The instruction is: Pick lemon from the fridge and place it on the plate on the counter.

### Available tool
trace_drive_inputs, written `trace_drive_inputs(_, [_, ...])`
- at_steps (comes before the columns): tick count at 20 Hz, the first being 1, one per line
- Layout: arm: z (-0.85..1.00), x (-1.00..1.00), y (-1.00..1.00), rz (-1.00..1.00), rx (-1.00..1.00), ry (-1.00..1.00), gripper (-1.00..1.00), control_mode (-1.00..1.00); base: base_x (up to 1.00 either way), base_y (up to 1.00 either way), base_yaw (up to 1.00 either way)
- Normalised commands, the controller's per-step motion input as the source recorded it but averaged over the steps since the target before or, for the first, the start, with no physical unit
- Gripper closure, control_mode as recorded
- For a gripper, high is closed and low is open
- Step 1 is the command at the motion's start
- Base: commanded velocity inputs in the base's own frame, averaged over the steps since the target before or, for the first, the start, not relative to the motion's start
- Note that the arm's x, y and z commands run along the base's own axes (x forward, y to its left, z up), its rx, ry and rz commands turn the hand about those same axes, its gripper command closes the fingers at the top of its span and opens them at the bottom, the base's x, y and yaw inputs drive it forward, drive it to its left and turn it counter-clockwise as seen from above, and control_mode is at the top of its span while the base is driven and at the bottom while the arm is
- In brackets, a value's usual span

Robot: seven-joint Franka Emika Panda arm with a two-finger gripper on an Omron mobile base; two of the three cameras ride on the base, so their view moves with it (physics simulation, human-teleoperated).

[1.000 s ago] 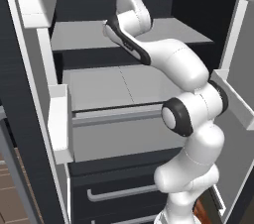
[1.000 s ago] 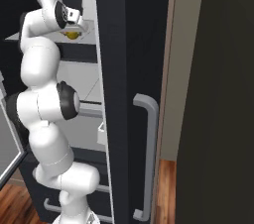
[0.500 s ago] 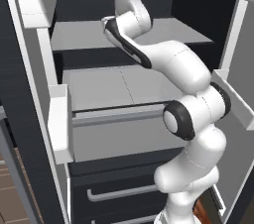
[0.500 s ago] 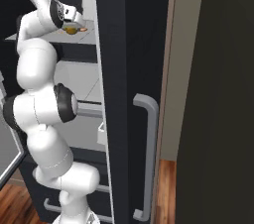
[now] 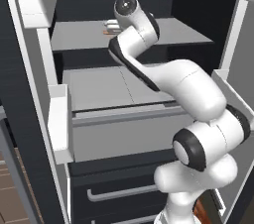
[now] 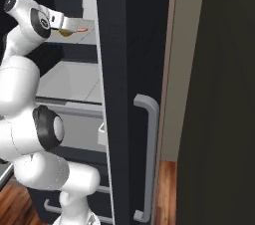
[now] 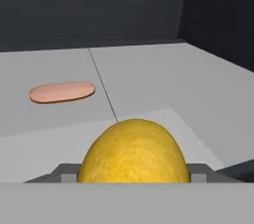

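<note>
The lemon [image 7: 134,148], yellow and rounded, fills the bottom centre of the hand view. My gripper [image 7: 133,176] is shut on it, with a grey finger end pressed against each side. From the right base view the lemon [image 6: 64,33] shows as a small yellow spot under my gripper [image 6: 66,29], over the upper grey shelf [image 5: 79,37] of the open black fridge [image 5: 124,86]. My arm reaches up into the fridge, and in the left base view its wrist hides the hand. The plate and the counter are out of view.
A thin pinkish-orange stick [image 7: 62,92] lies on the same shelf beyond the lemon, also seen as the stick [image 6: 82,30]. A grey drawer [image 5: 129,134] juts out below. White door bins [image 5: 57,124] flank the opening on the left. The fridge door edge with its grey bar handle [image 6: 148,159] stands close on the right.
My hand has drawn back a little toward the fridge opening, and the lemon has come along with it. The pinkish stick stays where it was on the shelf.
</note>
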Motion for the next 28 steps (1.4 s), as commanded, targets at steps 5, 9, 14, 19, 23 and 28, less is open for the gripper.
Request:
trace_drive_inputs(5, [0.33,-0.95,-0.44,-0.22,0.04,0.12,1.0,-1.0,0.0,0.0,0.0])
trace_drive_inputs(9, [0.07,-1.0,-0.14,-0.24,0.01,0.15,1.0,-1.0,0.0,0.0,0.0])
trace_drive_inputs(14, [-0.31,-1.0,0.0,-0.05,0.0,0.01,1.0,-1.0,0.0,0.0,0.0])
trace_drive_inputs(19, [-0.57,-1.0,-0.31,0.0,0.0,0.0,1.0,-1.0,0.0,0.0,0.0])
trace_drive_inputs(23, [-0.68,-1.0,-0.57,0.0,0.0,0.0,1.0,-1.0,0.0,0.0,0.0])
trace_drive_inputs(28, [-0.54,-0.69,-0.28,0.0,0.0,0.0,1.0,-1.0,0.0,0.0,0.0])
